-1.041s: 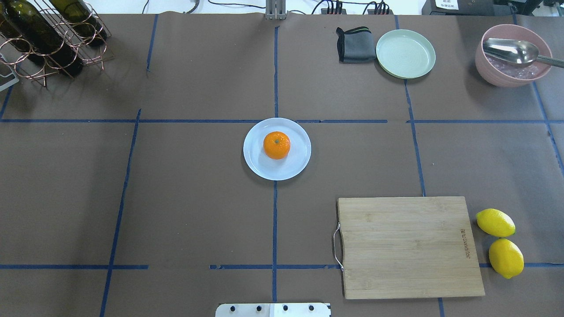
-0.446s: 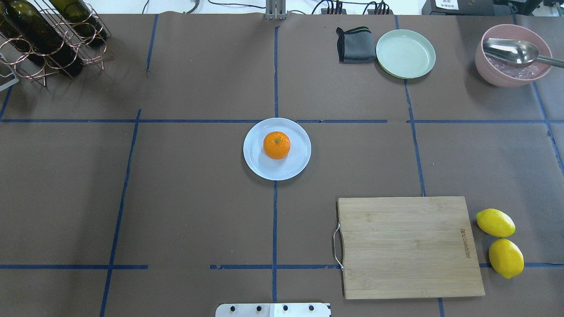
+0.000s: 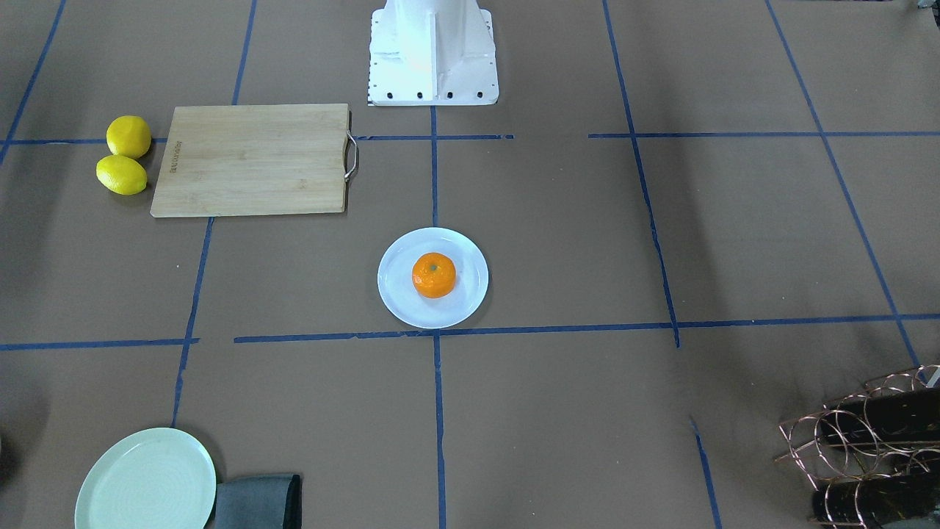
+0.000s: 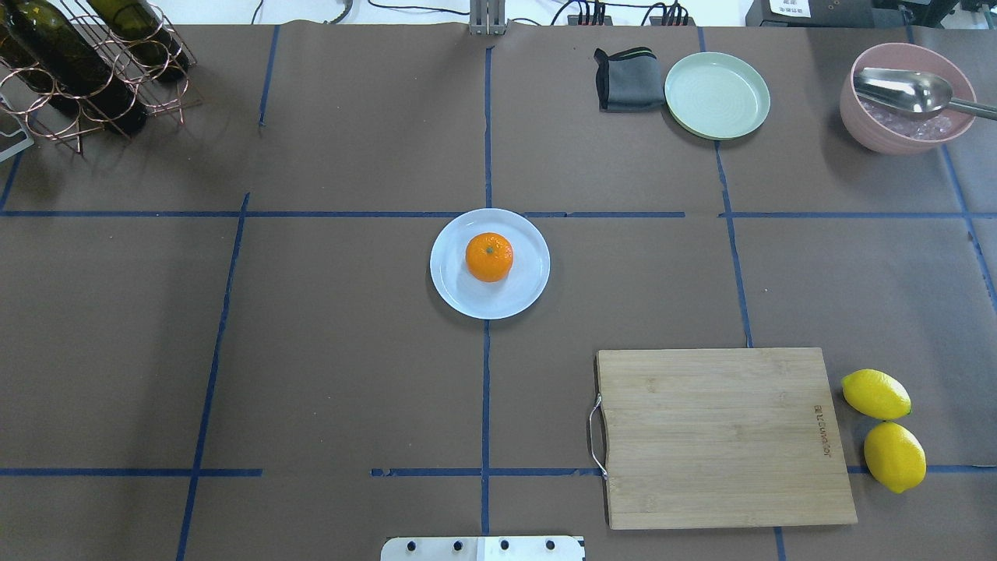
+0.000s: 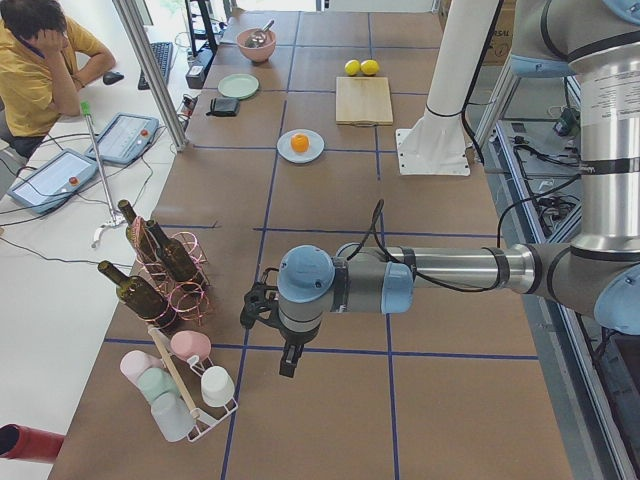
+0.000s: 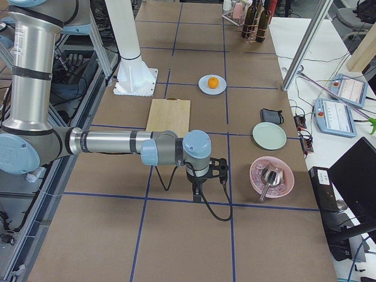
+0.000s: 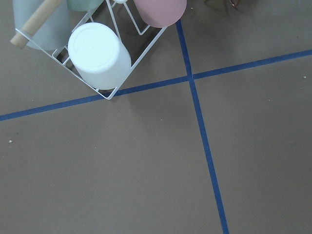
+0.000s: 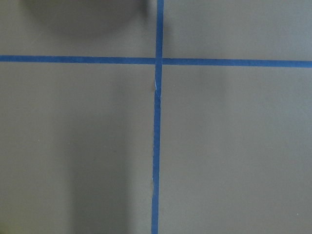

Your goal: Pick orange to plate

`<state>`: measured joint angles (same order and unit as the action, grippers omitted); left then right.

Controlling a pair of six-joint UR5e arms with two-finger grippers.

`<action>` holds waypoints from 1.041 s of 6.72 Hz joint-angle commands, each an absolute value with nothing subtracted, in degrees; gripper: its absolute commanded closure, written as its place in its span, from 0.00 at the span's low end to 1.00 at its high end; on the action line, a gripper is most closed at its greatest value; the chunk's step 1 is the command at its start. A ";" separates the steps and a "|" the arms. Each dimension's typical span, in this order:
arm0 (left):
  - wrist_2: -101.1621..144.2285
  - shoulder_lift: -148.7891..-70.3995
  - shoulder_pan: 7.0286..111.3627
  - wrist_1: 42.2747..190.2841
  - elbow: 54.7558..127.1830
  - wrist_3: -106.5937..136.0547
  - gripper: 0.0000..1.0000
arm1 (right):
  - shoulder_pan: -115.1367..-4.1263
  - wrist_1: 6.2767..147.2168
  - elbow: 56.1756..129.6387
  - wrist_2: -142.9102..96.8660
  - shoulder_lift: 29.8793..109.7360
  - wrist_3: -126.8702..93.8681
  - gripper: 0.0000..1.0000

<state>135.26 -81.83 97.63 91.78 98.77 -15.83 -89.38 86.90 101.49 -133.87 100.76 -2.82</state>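
Observation:
The orange [image 4: 489,257] rests upright, stem dot up, in the middle of the pale bluish-white plate [image 4: 452,290] at the table's centre; the front-facing view shows the same orange [image 3: 434,275] and plate [image 3: 395,295]. No gripper is near them. My left gripper [image 5: 256,306] hangs far off beside the bottle rack, and my right gripper [image 6: 218,168] hangs near the pink bowl. Both show only in the side views, so I cannot tell whether they are open or shut. Neither wrist view shows fingers.
A wooden cutting board [image 4: 724,436] and two lemons [image 4: 884,421] lie near me on the right. On the side far from me stand a pale green plate [image 4: 716,95], grey cloth [image 4: 627,78], pink bowl with spoon [image 4: 903,97] and bottle rack [image 4: 86,62]. A cup rack [image 7: 97,53] is under the left wrist.

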 commanded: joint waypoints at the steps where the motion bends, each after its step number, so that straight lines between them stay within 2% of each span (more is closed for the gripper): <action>1: 135.26 -81.83 97.65 91.85 98.79 -15.82 0.00 | -89.38 86.84 101.34 -134.21 101.07 -2.90 0.00; 7: 135.26 -81.83 97.65 91.67 98.53 -15.82 0.00 | -89.38 86.84 100.64 -134.21 101.34 -2.72 0.00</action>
